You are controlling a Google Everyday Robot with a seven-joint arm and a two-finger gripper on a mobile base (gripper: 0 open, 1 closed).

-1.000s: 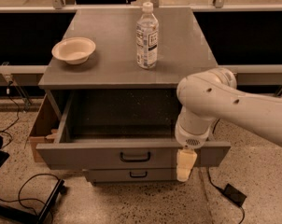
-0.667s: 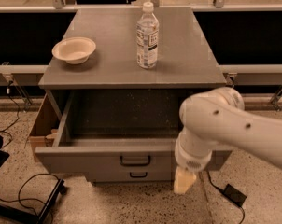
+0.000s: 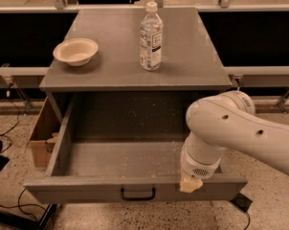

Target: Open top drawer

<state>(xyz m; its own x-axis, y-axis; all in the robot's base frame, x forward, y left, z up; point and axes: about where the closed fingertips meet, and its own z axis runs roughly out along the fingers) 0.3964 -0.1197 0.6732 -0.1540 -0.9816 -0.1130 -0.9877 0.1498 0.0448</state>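
The top drawer (image 3: 87,191) is a wide grey drawer and stands pulled far out of the cabinet toward me. Its deep, pale-speckled grey inside (image 3: 120,157) is empty. A small black bar handle (image 3: 138,193) sits at the middle of its front panel. My gripper (image 3: 190,183) hangs from the bulky white arm (image 3: 230,128) and rests at the top edge of the front panel, right of the handle. The lower drawer is hidden under the open one.
A clear water bottle (image 3: 150,37) and a cream bowl (image 3: 76,51) stand on the grey cabinet top (image 3: 192,56). A cardboard box (image 3: 39,138) sits left of the cabinet. Cables (image 3: 10,210) lie on the floor at left, and a black object (image 3: 241,202) lies at lower right.
The top drawer has slid further out toward me and now covers the lower drawer. My gripper has moved the same way, staying at the front panel right of the handle.
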